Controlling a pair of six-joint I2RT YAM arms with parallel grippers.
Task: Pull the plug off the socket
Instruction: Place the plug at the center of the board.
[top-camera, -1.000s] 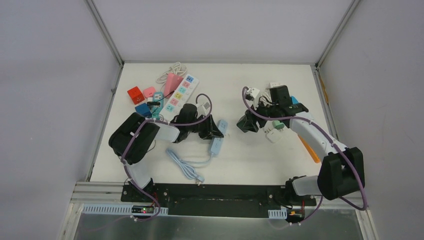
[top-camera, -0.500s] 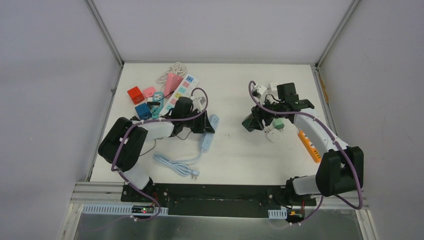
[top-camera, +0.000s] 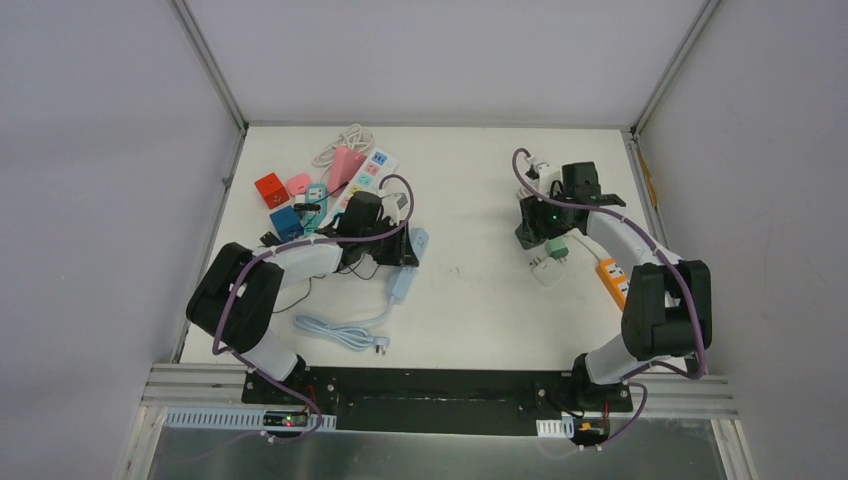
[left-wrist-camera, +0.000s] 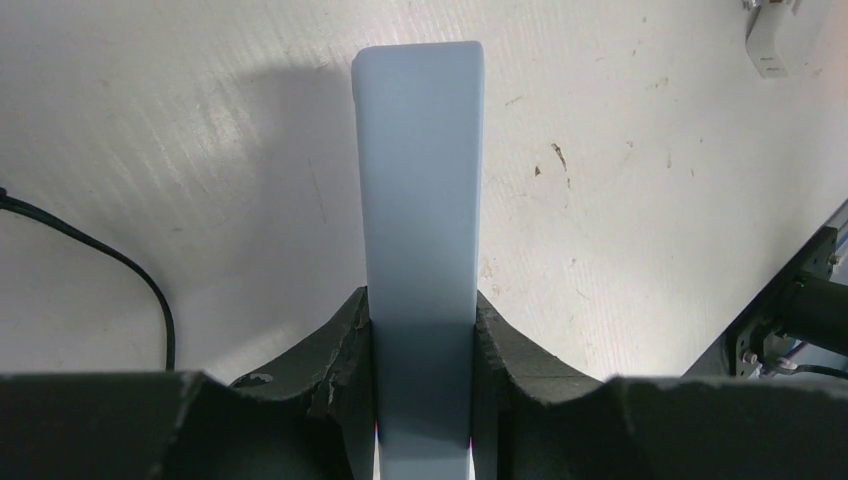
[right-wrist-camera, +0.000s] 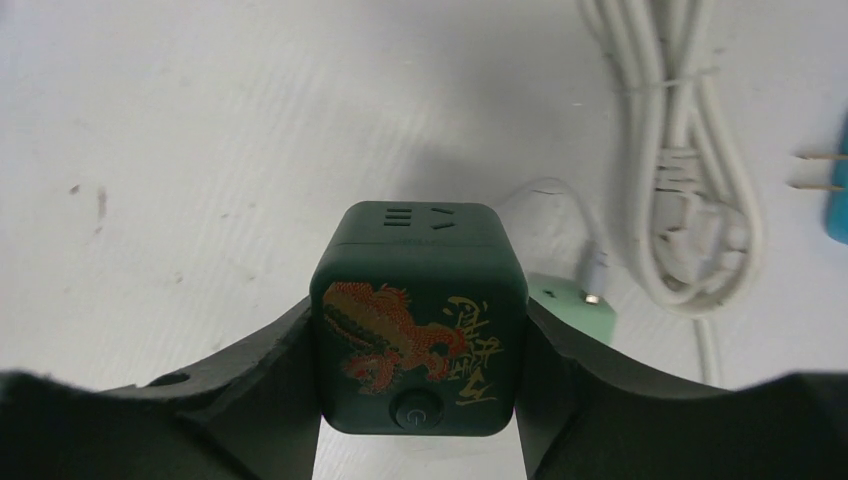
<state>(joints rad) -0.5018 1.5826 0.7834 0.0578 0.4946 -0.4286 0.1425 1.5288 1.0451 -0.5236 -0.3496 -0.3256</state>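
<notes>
Left gripper (left-wrist-camera: 420, 325) grips the blue power strip (left-wrist-camera: 418, 150); right gripper (right-wrist-camera: 420, 345), the green cube socket (right-wrist-camera: 415, 250). Parts look separated; next, release.

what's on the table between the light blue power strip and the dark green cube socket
Nothing: the top view shows bare table between the light blue power strip and the dark green cube socket.

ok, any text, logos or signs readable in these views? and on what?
On the dark green cube socket: gold brush-style characters beside a dragon picture, too stylised to read.
On the round button of that cube: what looks like a power sign, faint.
On the white power strip: any print is too small to read.
On the pale blue strip: no text showing.
</notes>
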